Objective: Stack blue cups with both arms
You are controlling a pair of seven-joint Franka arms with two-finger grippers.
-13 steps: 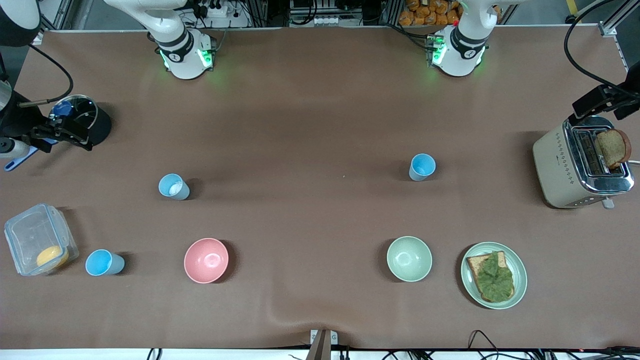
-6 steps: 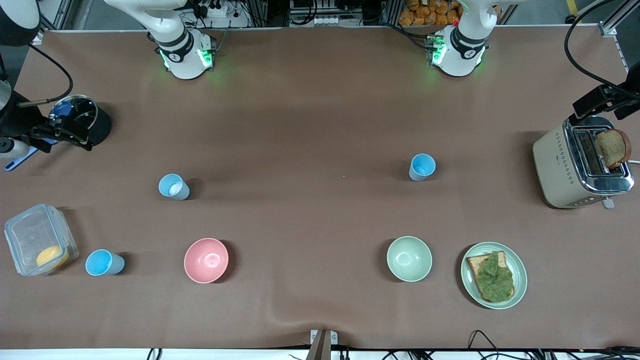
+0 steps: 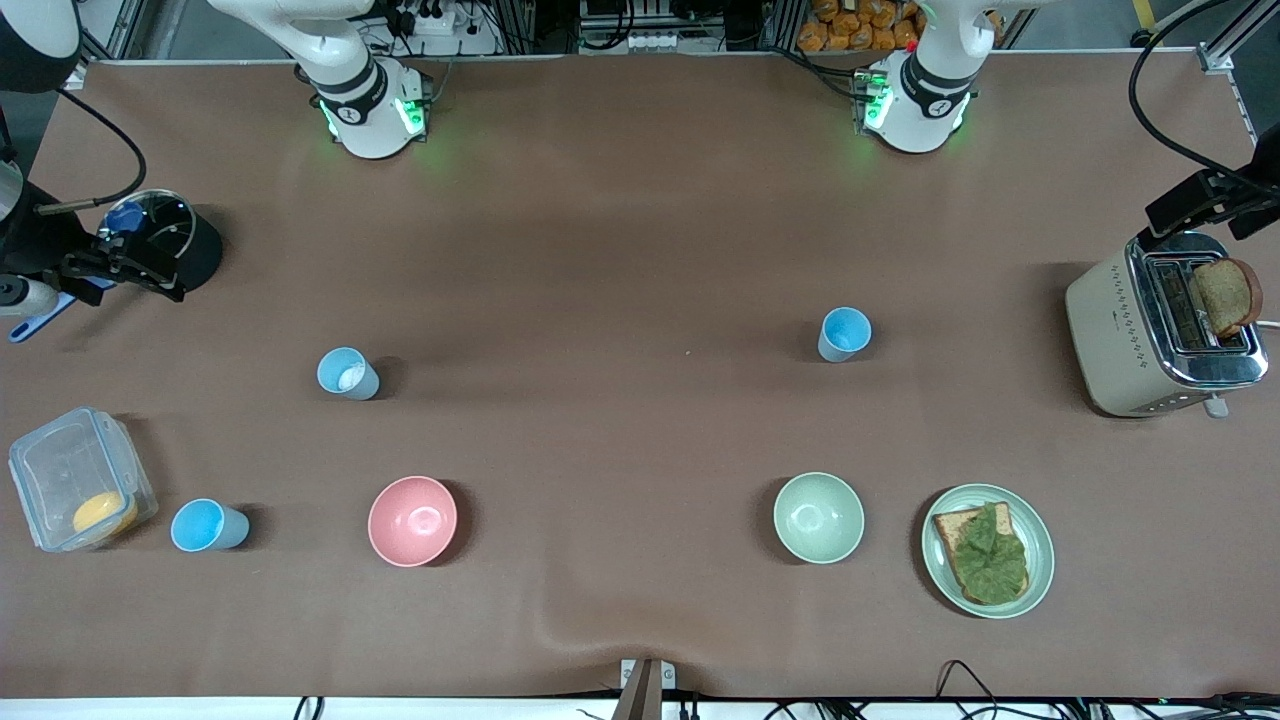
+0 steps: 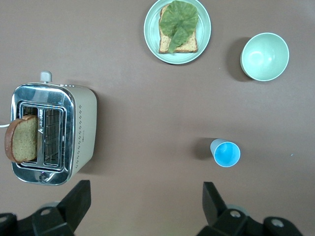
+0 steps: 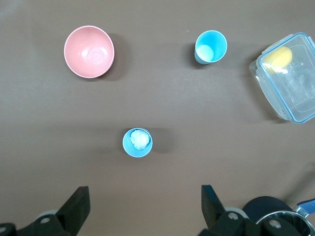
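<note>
Three blue cups stand upright and apart on the brown table. One blue cup (image 3: 845,333) is toward the left arm's end; it also shows in the left wrist view (image 4: 226,153). A cup with a whitish patch inside (image 3: 347,373) (image 5: 138,142) is toward the right arm's end. The third cup (image 3: 207,525) (image 5: 211,46) is nearer the front camera, beside a clear box. My left gripper (image 4: 146,189) is open and empty, high over the table. My right gripper (image 5: 144,192) is open and empty, high over the table. Both grippers show in the front view.
A pink bowl (image 3: 412,520) and a pale green bowl (image 3: 818,517) sit near the front. A plate with toast and lettuce (image 3: 987,550), a toaster with bread (image 3: 1165,325), a clear box (image 3: 78,478) and a black pot (image 3: 165,240) stand at the ends.
</note>
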